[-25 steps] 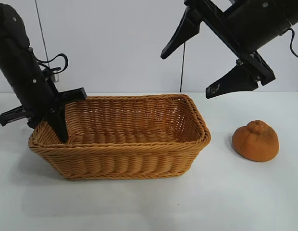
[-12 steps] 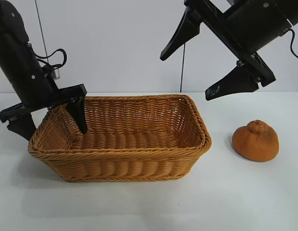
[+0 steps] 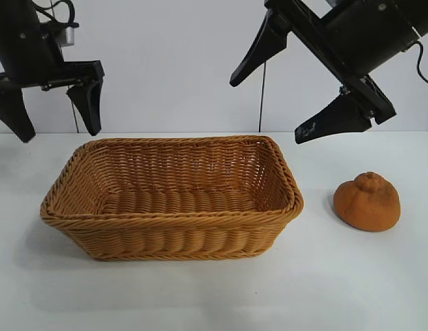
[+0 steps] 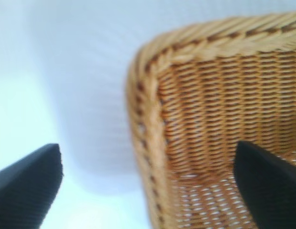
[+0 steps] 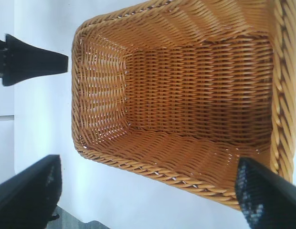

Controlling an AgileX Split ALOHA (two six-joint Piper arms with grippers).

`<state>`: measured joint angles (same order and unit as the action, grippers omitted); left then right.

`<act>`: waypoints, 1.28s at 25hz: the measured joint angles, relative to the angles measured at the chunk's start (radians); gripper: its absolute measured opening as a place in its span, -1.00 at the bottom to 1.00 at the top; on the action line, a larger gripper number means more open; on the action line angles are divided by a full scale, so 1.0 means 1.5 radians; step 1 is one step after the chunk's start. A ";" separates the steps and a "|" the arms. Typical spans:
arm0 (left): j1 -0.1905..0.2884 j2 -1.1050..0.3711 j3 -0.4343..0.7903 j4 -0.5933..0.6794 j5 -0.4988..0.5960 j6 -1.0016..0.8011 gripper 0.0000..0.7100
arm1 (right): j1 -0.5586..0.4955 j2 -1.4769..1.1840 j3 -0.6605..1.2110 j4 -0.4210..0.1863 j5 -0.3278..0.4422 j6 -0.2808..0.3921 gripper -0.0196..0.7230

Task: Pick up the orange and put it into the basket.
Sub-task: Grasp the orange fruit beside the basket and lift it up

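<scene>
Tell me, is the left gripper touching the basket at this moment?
Apart. In the exterior view the left gripper hangs open above the basket, with white table showing between its fingertips and the braided rim.

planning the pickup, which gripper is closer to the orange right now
Right. The right gripper hangs open above the basket's right end, up and left of the orange. The left gripper is open past the basket's far left end.

Bright, even light fills the room, and the white table (image 3: pixel 200 296) is almost washed out. Soft, faint shadows sit under the basket (image 3: pixel 172 231) and beside the orange (image 3: pixel 366 201). The exterior view is crisp. The left wrist view is blurred throughout, its weave smeared; the right wrist view is sharper.
</scene>
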<state>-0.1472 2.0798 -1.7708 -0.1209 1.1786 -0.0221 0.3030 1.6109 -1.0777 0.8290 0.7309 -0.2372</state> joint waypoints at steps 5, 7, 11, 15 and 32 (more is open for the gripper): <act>0.055 0.000 -0.010 0.056 0.019 -0.002 0.95 | 0.000 0.000 0.000 -0.006 0.002 0.000 0.88; 0.083 0.000 -0.010 0.065 0.021 -0.003 0.95 | 0.000 0.000 0.000 -0.007 0.002 0.000 0.88; 0.113 -0.001 -0.011 0.072 0.022 -0.003 0.95 | 0.000 0.000 0.000 -0.008 0.002 0.000 0.88; 0.114 -0.018 -0.010 0.060 0.022 -0.003 0.95 | 0.000 0.000 0.000 -0.008 0.002 0.000 0.88; 0.114 -0.391 0.397 0.048 0.022 0.015 0.95 | 0.000 0.000 0.000 -0.009 0.004 0.000 0.88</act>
<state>0.0238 1.4933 -1.1751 -0.0485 1.2120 0.0000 0.3030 1.6109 -1.0777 0.8154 0.7363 -0.2372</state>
